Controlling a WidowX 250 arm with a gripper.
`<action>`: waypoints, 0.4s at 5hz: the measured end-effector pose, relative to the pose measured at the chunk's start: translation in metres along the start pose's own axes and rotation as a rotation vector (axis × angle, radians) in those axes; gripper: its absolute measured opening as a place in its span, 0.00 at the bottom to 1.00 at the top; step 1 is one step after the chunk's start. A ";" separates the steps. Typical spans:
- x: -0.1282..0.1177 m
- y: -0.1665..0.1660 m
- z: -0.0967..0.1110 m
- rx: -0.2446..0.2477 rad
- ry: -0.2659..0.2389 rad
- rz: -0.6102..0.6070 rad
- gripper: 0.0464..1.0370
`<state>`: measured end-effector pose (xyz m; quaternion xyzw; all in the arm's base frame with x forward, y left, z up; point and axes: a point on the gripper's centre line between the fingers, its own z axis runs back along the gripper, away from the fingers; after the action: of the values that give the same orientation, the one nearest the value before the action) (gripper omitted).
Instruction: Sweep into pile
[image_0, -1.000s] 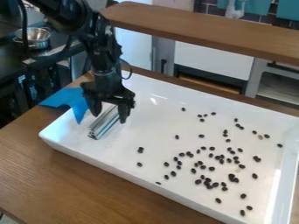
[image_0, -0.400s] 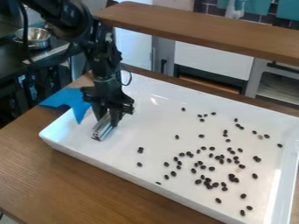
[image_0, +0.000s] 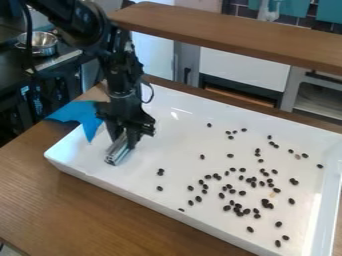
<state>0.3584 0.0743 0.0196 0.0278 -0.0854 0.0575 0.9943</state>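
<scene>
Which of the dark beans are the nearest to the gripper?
The close-set pair left of the main scatter, just above one single bean in the picture.

The beans (image_0: 226, 208) are small, dark ovals (a couple look paler), scattered singly and in touching clumps over the middle and right of the white tray (image_0: 180, 145), thickest toward its near side. The bar (image_0: 115, 154), silvery and grooved lengthwise, slants down between the gripper's (image_0: 125, 140) fingers at the tray's left, well apart from the beans.
</scene>
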 end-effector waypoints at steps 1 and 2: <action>-0.011 -0.011 0.002 0.003 0.008 -0.035 0.33; -0.022 -0.023 0.004 0.001 0.017 -0.058 0.33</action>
<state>0.3389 0.0491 0.0186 0.0303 -0.0762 0.0289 0.9962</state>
